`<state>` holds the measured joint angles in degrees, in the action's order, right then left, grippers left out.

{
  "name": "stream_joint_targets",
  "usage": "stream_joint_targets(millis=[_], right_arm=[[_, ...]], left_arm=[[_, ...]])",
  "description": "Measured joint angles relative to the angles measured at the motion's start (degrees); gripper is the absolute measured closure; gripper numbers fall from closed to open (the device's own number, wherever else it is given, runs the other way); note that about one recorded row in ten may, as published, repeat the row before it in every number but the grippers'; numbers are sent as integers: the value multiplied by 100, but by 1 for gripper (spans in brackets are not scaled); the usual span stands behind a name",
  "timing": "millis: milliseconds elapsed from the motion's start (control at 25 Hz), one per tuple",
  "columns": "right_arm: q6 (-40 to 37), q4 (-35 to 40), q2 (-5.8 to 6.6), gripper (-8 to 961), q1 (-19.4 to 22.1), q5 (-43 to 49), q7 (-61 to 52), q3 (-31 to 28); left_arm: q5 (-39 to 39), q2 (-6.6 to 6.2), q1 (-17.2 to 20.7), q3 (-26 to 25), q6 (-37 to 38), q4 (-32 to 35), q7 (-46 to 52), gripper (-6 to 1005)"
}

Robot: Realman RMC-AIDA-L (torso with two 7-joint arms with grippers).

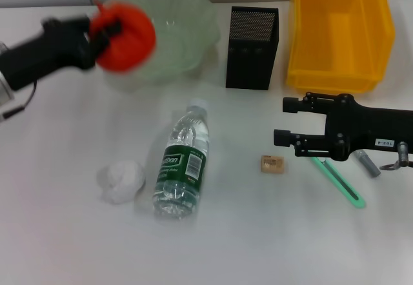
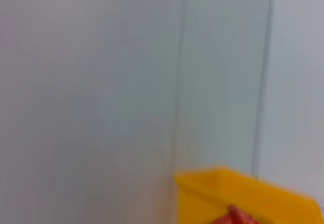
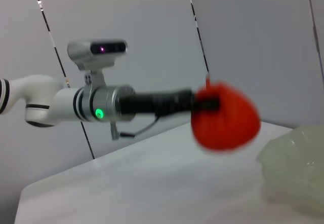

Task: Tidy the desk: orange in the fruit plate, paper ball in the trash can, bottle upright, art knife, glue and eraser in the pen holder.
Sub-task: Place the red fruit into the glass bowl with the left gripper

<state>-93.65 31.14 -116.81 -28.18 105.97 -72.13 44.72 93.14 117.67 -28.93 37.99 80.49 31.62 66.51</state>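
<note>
A: What does the orange look like?

B: It is round and bright orange-red, a bit blurry. The left gripper is closed on it and holds it up in the air, over the near left edge of the fruit plate.

A: And the fruit plate?

B: It is a pale green, see-through bowl with a wavy rim. It sits on the white table, just left of the black mesh pen holder.

A: What else is by the pen holder?

B: A yellow bin is on its right. In front of the pen holder a clear bottle with a green label lies on its side. A white paper ball is left of the bottle.

A: Where is the right gripper?

B: In front of the yellow bin, low over the table. Its two black fingers are apart and it holds nothing. A small tan eraser lies just below it. A green art knife and a grey glue stick lie under that arm.
</note>
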Motion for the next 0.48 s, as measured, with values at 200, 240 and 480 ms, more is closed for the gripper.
stream_joint_targets(millis=[200, 240, 480], right_arm=[[8, 2, 0, 200, -37, 6, -39, 6], [15, 2, 0, 200, -38, 7, -41, 5], [43, -1, 0, 200, -39, 11, -52, 8]], left_arm=[[-752, 93, -386, -57, -768, -573, -513, 859], [-843, 93, -527, -62, -979, -774, -640, 866], [-980, 113, -1115, -42, -2391, -1348, -1100, 915]])
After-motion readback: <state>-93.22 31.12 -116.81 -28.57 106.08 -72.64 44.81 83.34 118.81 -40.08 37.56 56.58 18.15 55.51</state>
